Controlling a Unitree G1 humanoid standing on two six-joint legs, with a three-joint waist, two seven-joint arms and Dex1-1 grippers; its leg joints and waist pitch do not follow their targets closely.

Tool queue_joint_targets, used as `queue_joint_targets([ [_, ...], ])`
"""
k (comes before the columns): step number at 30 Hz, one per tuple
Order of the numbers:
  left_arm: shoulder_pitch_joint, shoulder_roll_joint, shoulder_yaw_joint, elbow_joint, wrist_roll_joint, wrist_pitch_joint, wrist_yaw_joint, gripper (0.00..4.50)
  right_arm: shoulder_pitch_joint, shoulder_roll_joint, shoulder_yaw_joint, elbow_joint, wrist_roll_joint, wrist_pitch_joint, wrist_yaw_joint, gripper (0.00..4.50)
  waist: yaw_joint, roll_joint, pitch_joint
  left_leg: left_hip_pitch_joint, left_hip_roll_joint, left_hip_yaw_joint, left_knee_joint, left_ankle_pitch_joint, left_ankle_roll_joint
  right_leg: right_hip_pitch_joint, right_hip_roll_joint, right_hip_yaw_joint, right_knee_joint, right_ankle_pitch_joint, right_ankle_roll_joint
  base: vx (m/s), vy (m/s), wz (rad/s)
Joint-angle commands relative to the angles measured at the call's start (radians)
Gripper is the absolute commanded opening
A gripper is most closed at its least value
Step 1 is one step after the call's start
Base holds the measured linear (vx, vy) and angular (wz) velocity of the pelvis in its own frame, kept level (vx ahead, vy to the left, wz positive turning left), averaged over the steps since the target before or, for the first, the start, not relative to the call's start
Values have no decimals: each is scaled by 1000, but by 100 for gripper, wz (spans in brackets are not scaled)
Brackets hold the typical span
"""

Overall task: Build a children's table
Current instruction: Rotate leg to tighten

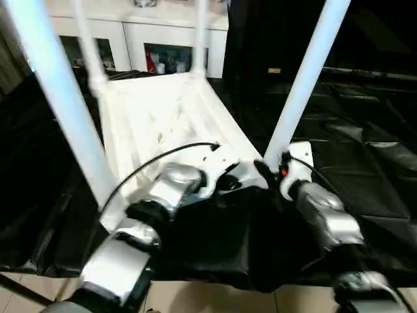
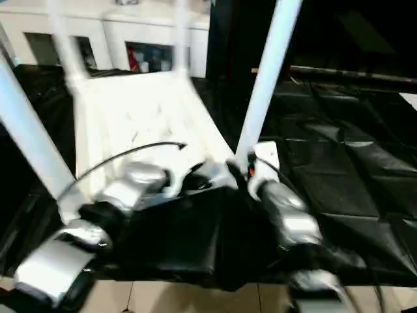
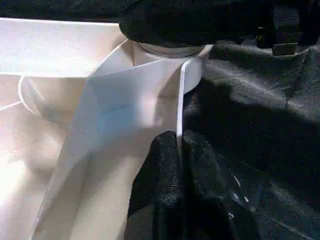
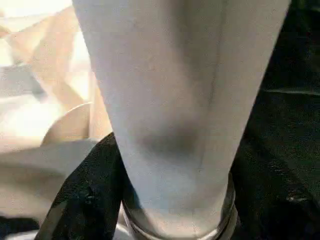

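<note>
- The white plastic rectangular tabletop (image 1: pixel 163 124) is lying upside down at centre frame on black sheeting (image 1: pixel 365 176), with four long white tubular legs (image 1: pixel 306 78) standing in its corner sockets.
- The left gripper (image 3: pixel 179 150) is being pinched shut on a thin tabletop rib.
- The right gripper (image 1: pixel 273 171) is being clasped around the lower-right leg's base.
- Assembly is judged nearly finished; socket seating is being hidden, and leg tops are cut off.

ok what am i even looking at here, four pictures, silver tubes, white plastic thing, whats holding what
The silver tubes are a humanoid robot's forearms, seen from its head camera in the two wide pictures. The other two come from cameras on its wrists. An upside-down white tabletop lies on black sheeting, with legs standing up from its corners. The left gripper is pinched shut on a thin rib of the tabletop. The right gripper has its fingers around the base of the near right leg.
</note>
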Motion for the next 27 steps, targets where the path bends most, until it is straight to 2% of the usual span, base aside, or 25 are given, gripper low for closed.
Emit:
queue_joint_targets([
  [1, -24, -36, 16, 23, -9, -23, 68, 0, 33, 70, 83, 60, -17, 31, 32, 259, 3, -9, -48, 0, 48, -26, -63, -200, 54, 40, -75, 47, -87, -282, -171, 0, 0, 0],
  [2, -24, -36, 16, 23, -9, -23, 68, 0, 33, 70, 83, 60, -17, 31, 32, 259, 3, -9, -47, 0, 48, -26, -63, -205, 55, 40, -76, 47, -88, -294, -168, 0, 0, 0],
  [3, -25, -35, 15, 24, -8, -27, 65, 0, 34, 73, 82, 56, -12, 22, 42, 315, 2, -8, -46, 2, 49, -27, -65, -219, 55, 39, -77, 47, -91, -324, -162, 0, 0, 0],
  [5, -21, -20, 9, 18, -14, -53, 22, 0, 38, 52, 91, 26, -7, 1, 112, 335, 1, -7, -46, 3, 52, -29, -66, -237, 51, 37, -77, 47, -94, -353, -156, 0, 0, 0],
  [6, -18, -16, 8, 16, -16, -59, 11, 0, 40, 44, 94, 19, -7, 1, 126, 335, 1, -8, -46, 3, 52, -29, -67, -241, 51, 37, -76, 47, -94, -353, -155, 0, 0, 0],
  [10, -3, 12, 8, -2, -33, -87, -66, 0, 60, -32, 117, -56, 14, 25, 258, 381, 2, -12, -47, -2, 52, -28, -65, -220, 70, 44, -76, 48, -88, -302, -161, 0, 0, 0],
  [13, 3, 35, 2, -3, -34, -107, -119, 0, 81, -94, 139, -98, 10, 13, 348, 381, 6, -12, -47, -3, 52, -27, -63, -205, 82, 45, -78, 48, -89, -303, -163, 0, 0, 0],
  [15, 16, 65, 0, -15, -50, -137, -205, 0, 116, -180, 165, -152, 17, 2, 478, 381, 10, -14, -45, -3, 53, -27, -62, -204, 90, 47, -78, 47, -90, -304, -163, 0, 0, 0],
  [18, 46, 106, -2, -68, -96, -148, -368, 0, 151, -265, 170, -210, 39, 14, 612, 381, 15, -15, -45, -5, 56, -27, -61, -196, 106, 46, -80, 48, -85, -290, -178, 0, 0, 0],
  [21, 59, 123, 1, -102, -123, -130, -445, 0, 164, -296, 172, -231, 45, 20, 658, 381, 16, -14, -44, -3, 58, -25, -61, -201, 104, 41, -79, 48, -86, -308, -183, 0, 0, 0],
  [23, 81, 163, -13, -144, -135, -120, -537, 0, 175, -331, 179, -254, 54, 20, 709, 381, 22, -15, -44, -3, 61, -26, -63, -194, 96, 41, -81, 49, -83, -308, -187, 0, 0, 0],
  [26, 89, 175, -12, -158, -142, -115, -567, 0, 181, -344, 187, -269, 60, 24, 736, 381, 28, -12, -48, 0, 62, -24, -60, -170, 95, 39, -79, 49, -77, -249, -202, 0, 0, 0],
  [27, 95, 181, -10, -169, -145, -111, -578, 0, 184, -345, 187, -275, 67, 28, 747, 381, 30, -14, -47, -3, 61, -22, -59, -159, 100, 41, -78, 49, -73, -225, -208, 0, 0, 0],
])
